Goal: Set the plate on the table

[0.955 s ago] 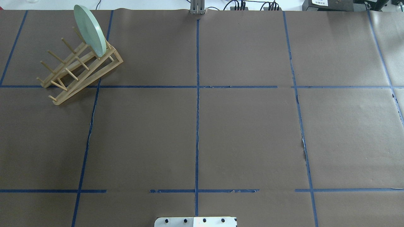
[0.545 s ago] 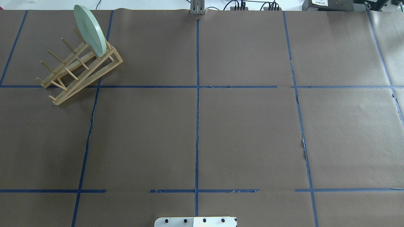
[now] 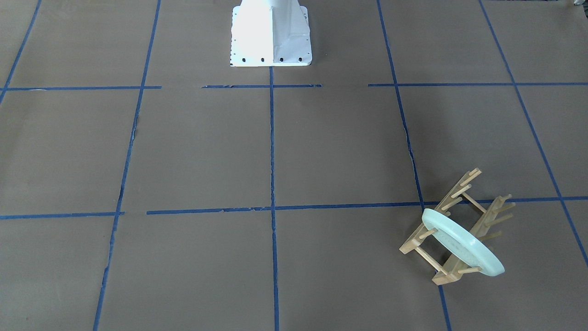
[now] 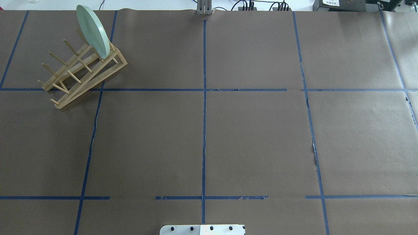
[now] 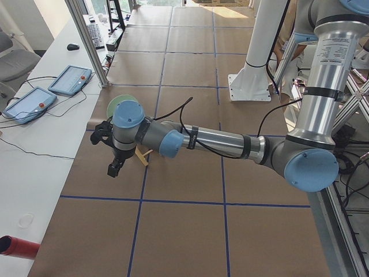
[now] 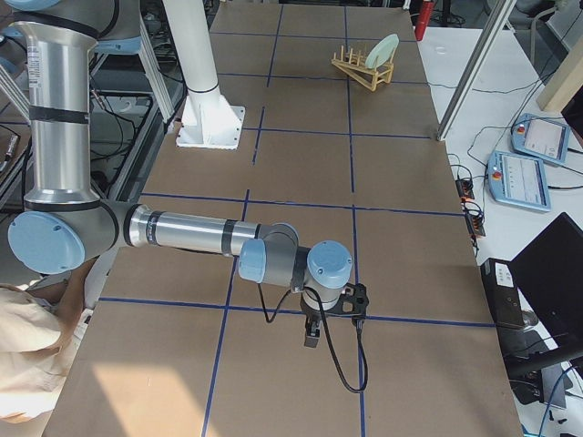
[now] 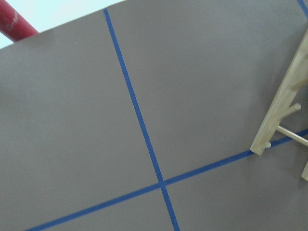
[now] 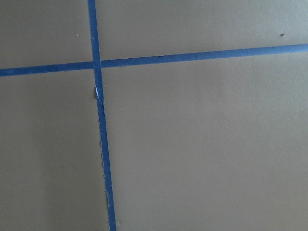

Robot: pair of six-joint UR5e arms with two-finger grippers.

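Note:
The pale mint-green plate (image 4: 93, 31) stands on edge in the far end slot of a wooden peg rack (image 4: 81, 73), at the far left of the brown table (image 4: 254, 137). The front-facing view shows the plate (image 3: 461, 241) leaning in the rack (image 3: 459, 202). My left gripper (image 5: 115, 167) hangs over the table just beside the rack and shows only in the left side view, so I cannot tell if it is open. My right gripper (image 6: 311, 335) hangs over bare paper far from the plate (image 6: 383, 50), and its state is also unclear. The left wrist view shows a rack end (image 7: 284, 110) and a red cylinder.
The white robot base (image 3: 270, 37) stands at the table's near middle edge. A red cylinder (image 5: 17, 247) lies off the table's left end. Teach pendants (image 5: 69, 79) rest on the side bench. Blue tape lines (image 4: 204, 130) cross the paper.

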